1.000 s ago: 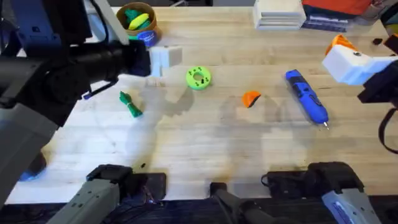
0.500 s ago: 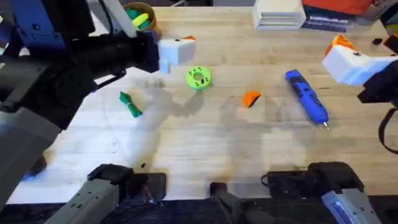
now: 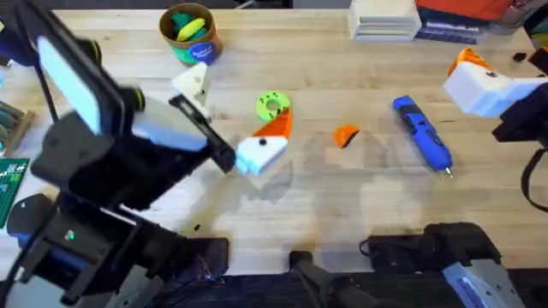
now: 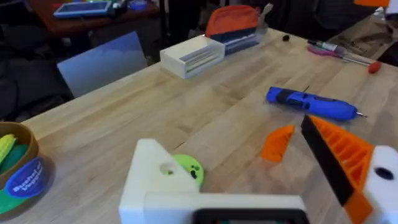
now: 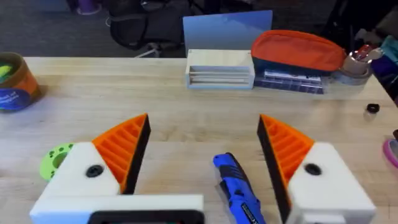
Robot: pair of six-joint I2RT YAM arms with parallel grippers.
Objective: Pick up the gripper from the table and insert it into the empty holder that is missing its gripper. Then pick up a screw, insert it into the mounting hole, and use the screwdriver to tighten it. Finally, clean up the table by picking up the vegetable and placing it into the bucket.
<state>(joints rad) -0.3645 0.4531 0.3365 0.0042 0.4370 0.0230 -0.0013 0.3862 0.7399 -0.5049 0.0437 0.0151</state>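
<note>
Left pincer (open) now mid-table.

Lab or workshop: wooden workbench, green circuit board, office chairs behind.

A pale wooden plank surface fills the scene, evenly lit. At its far edge sit a white slotted box and an orange pouch behind flat plastic cases. Beyond the edge the room is dim, with dark chair legs on the floor
</note>
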